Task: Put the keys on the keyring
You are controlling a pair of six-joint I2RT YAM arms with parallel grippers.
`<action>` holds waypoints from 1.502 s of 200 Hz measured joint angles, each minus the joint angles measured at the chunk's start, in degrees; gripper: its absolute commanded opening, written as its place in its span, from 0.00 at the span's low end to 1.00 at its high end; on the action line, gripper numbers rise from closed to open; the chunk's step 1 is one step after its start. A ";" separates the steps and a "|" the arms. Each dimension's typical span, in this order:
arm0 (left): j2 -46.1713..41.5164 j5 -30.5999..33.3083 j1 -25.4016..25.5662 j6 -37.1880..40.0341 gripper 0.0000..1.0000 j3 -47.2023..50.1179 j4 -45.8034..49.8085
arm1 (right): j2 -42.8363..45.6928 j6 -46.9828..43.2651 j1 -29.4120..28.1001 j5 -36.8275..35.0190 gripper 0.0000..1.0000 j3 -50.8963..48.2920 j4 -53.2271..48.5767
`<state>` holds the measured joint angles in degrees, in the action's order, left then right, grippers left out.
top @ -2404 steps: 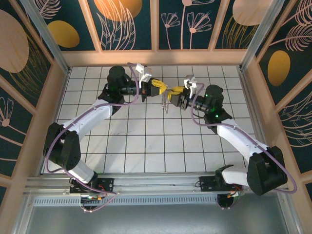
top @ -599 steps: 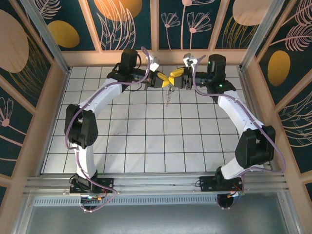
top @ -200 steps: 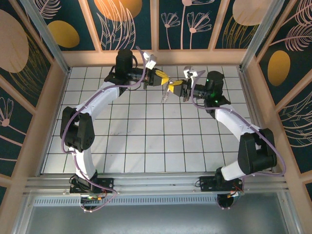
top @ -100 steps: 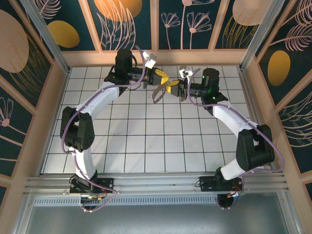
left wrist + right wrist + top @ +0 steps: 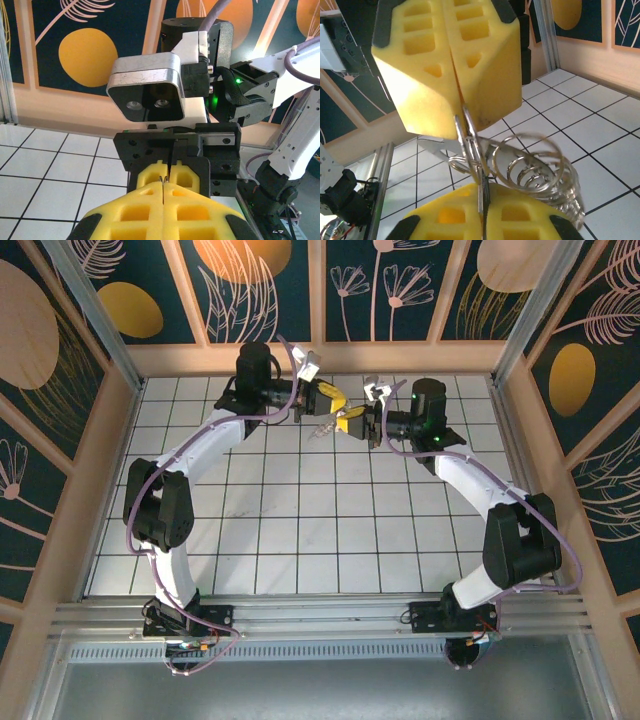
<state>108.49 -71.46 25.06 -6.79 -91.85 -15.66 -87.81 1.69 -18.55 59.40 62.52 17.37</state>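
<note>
Above the 12 o'clock end of the white tiled desk (image 5: 300, 530), the left gripper (image 5: 336, 402) and the right gripper (image 5: 352, 423) meet tip to tip. Both sets of jaws are clenched on the wire of the keyring (image 5: 555, 190). Its silvery coils hang free at the right gripper's 9 o'clock in the top view.

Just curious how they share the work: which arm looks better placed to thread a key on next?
Probably the right. The left gripper is clamped on the keyring, anchoring it, while the right gripper pinches thin metal right at the coils, free to work it round.
</note>
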 measured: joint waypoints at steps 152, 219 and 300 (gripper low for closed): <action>-0.98 -0.02 0.13 0.07 0.00 0.48 -0.85 | 8.33 5.88 3.21 -1.18 0.45 -4.42 7.34; -0.98 -0.04 0.13 0.04 0.00 0.48 -0.83 | 4.70 9.01 3.19 -0.79 0.42 -2.73 11.34; -1.01 -0.02 0.13 0.04 0.00 0.48 -0.85 | 2.93 10.95 3.04 -0.52 0.20 -1.90 13.88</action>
<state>107.48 -71.48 25.19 -6.74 -91.37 -16.51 -84.88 12.64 -15.51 58.87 60.62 31.24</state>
